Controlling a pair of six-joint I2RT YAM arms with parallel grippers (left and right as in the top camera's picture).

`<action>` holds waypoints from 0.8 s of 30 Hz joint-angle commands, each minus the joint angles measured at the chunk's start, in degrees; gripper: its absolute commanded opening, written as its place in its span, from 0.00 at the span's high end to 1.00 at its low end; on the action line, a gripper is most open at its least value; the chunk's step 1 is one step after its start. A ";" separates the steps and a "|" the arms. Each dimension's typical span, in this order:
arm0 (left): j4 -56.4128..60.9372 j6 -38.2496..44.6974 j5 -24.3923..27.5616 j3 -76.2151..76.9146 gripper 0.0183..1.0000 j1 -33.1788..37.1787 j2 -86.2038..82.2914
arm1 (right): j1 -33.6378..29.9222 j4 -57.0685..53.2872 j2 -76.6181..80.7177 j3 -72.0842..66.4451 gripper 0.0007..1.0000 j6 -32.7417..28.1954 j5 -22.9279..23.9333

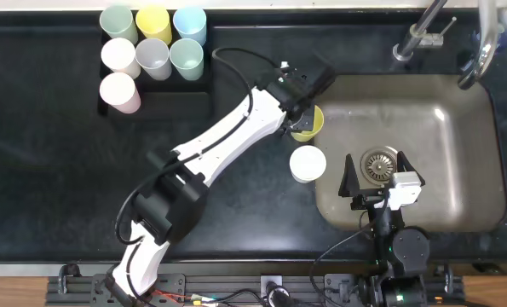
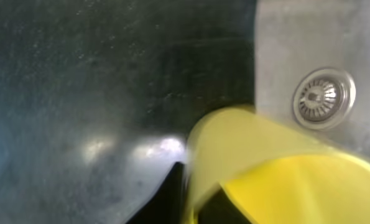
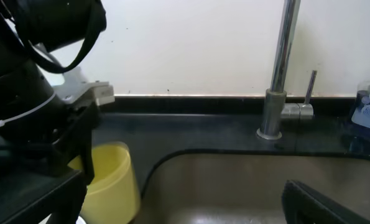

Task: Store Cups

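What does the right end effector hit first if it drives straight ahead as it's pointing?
The right end effector would likely meet the sink's far wall first, below the faucet; depth unclear.

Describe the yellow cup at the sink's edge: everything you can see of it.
The yellow cup is a plain, smooth tumbler, plastic by its look, slightly tapered, without a handle. It stands about upright, mouth up, at the left rim of the sink, beside the black worktop. The left gripper is shut on its rim from above. Its base is hidden, so whether it rests on something or hangs lifted cannot be told.
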 commanded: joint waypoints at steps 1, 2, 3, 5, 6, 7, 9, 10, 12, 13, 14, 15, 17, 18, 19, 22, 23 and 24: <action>1.84 0.79 -1.42 1.53 0.98 -0.52 0.00 | -0.22 0.31 -0.48 -0.76 0.00 -0.22 0.02; 1.90 0.63 -1.86 1.53 0.98 -0.52 -0.63 | -0.22 0.31 -0.48 -0.76 0.00 -0.22 0.02; 1.75 -0.13 -2.56 1.53 0.98 -0.52 -1.51 | -0.22 0.31 -0.48 -0.76 0.00 -0.22 0.02; 1.25 -1.57 -4.68 1.53 0.98 -0.07 -4.33 | -0.22 0.31 -0.48 -0.76 0.00 -0.22 0.02; 0.81 -2.78 -6.10 1.53 0.98 0.28 -5.88 | -0.22 0.31 -0.48 -0.76 0.00 -0.22 0.04; 0.04 -4.31 -8.02 1.51 0.98 0.83 -7.91 | -0.22 0.31 -0.48 -0.76 0.00 -0.22 0.02; -2.49 -8.37 -12.57 1.51 0.98 2.43 -12.07 | -0.22 0.31 -0.48 -0.76 0.00 -0.22 0.02; -4.31 -10.93 -14.86 1.49 0.98 3.69 -14.23 | -0.22 0.31 -0.48 -0.76 0.00 -0.22 0.04; -7.10 -15.30 -17.88 1.31 0.98 6.82 -17.86 | -0.22 0.31 -0.48 -0.76 0.00 -0.22 0.02; -7.76 -16.98 -18.51 0.98 0.98 8.59 -19.32 | -0.22 0.31 -0.48 -0.76 0.00 -0.22 0.02; -8.11 -18.69 -18.56 0.33 0.98 10.93 -20.85 | -0.22 0.31 -0.48 -0.76 0.00 -0.22 0.04; -8.20 -20.52 -18.25 -0.55 0.98 13.38 -22.23 | -0.22 0.31 -0.48 -0.76 0.00 -0.22 0.02; -8.20 -24.35 -17.18 -2.82 0.98 18.08 -24.28 | -0.22 0.31 -0.48 -0.76 0.00 -0.22 0.02; -8.24 -25.88 -16.28 -4.11 0.98 20.50 -25.00 | -0.22 0.31 -0.48 -0.76 0.00 -0.22 0.04; -8.26 -26.91 -15.47 -5.22 0.98 22.53 -25.46 | -0.22 0.31 -0.48 -0.76 0.00 -0.22 0.02; -8.33 -28.92 -12.63 -8.17 0.98 27.91 -25.75 | -0.22 0.31 -0.48 -0.76 0.00 -0.22 0.02; -8.11 -29.24 -11.74 -9.20 0.98 29.24 -25.75 | -0.22 0.31 -0.48 -0.76 0.00 -0.22 0.02; -7.93 -29.55 -11.06 -10.10 0.98 30.21 -25.75 | -0.22 0.31 -0.48 -0.76 0.00 -0.22 0.04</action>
